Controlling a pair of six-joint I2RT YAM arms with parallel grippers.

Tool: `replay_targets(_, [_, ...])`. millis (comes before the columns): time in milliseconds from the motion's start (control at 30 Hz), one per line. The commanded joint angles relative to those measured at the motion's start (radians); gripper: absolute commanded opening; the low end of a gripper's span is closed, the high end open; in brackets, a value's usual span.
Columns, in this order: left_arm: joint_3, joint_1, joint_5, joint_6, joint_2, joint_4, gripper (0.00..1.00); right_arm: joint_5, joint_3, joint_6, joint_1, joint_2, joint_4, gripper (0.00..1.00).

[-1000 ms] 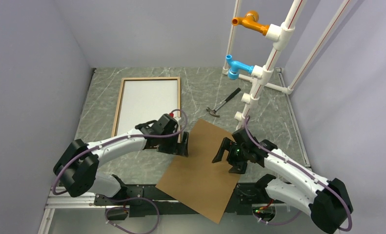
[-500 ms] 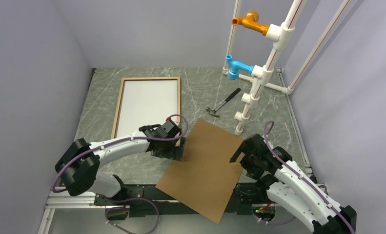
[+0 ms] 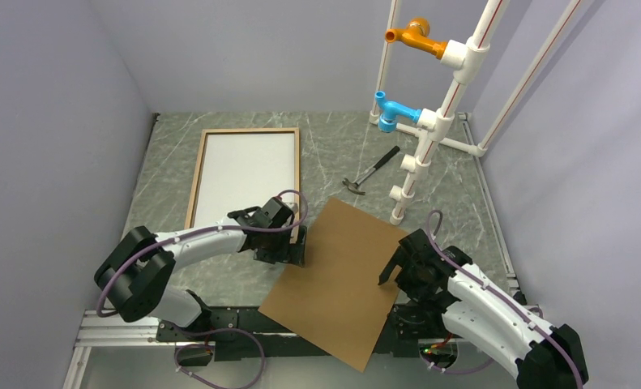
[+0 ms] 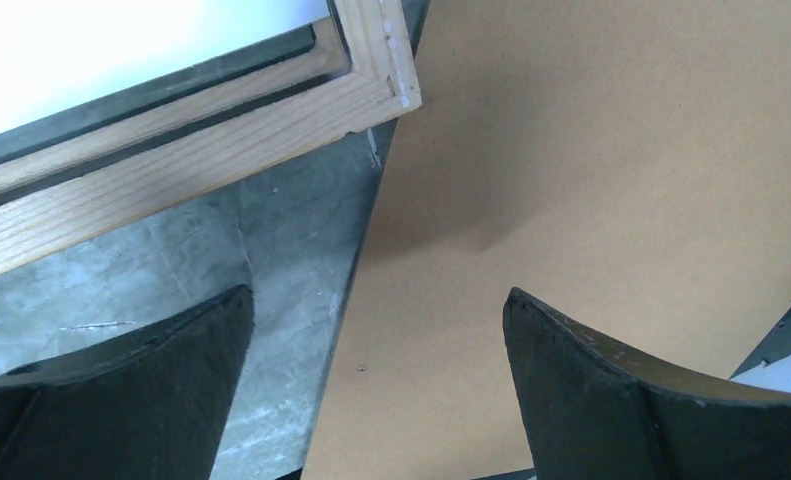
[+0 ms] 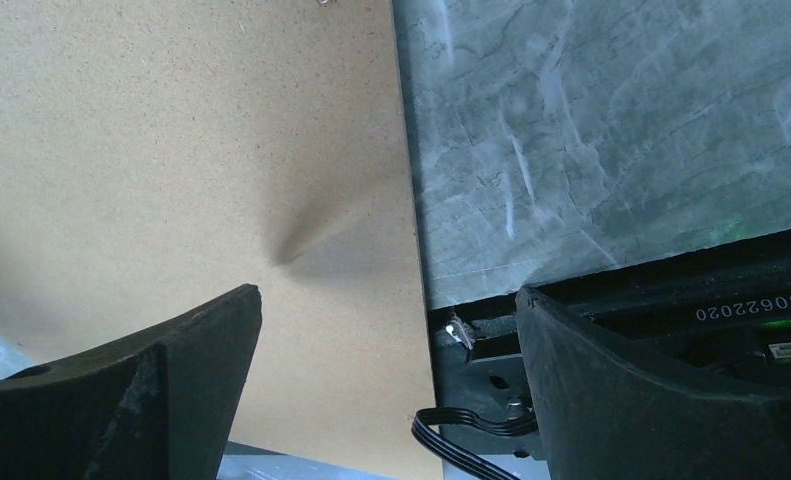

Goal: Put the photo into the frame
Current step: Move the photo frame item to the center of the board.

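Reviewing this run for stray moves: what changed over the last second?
The right gripper drew back from over the brown board to its right edge; the left gripper eased slightly toward its base. Both open, holding nothing. Board, frame, hammer unmoved.

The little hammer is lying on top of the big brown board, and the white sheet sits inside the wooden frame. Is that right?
Not quite. The small black-handled hammer lies on the grey marbled table, apart from the flat brown board, as the top view shows. The white sheet does sit inside the thin wooden frame.
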Motion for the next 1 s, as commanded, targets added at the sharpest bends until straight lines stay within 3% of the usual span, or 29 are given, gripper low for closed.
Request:
replay_targets(0, [-0.034, 0.005, 0.13, 0.023, 0.02, 0.133, 0.99, -0.027, -0.003, -0.008, -0.003, -0.007, 0.077, 0.99])
replay_targets(400, [-0.117, 0.004, 0.234, -0.017, 0.064, 0.279, 0.92, -0.093, -0.072, -0.034, -0.005, -0.068, 0.264, 1.0])
replay_targets(700, [-0.144, 0.003, 0.249, -0.021, 0.012, 0.281, 0.87, -0.07, -0.075, -0.031, -0.005, -0.238, 0.274, 0.99])
replay_targets(967, [-0.15, 0.004, 0.288, -0.031, -0.051, 0.29, 0.8, -0.155, -0.126, 0.008, -0.004, -0.385, 0.379, 0.97])
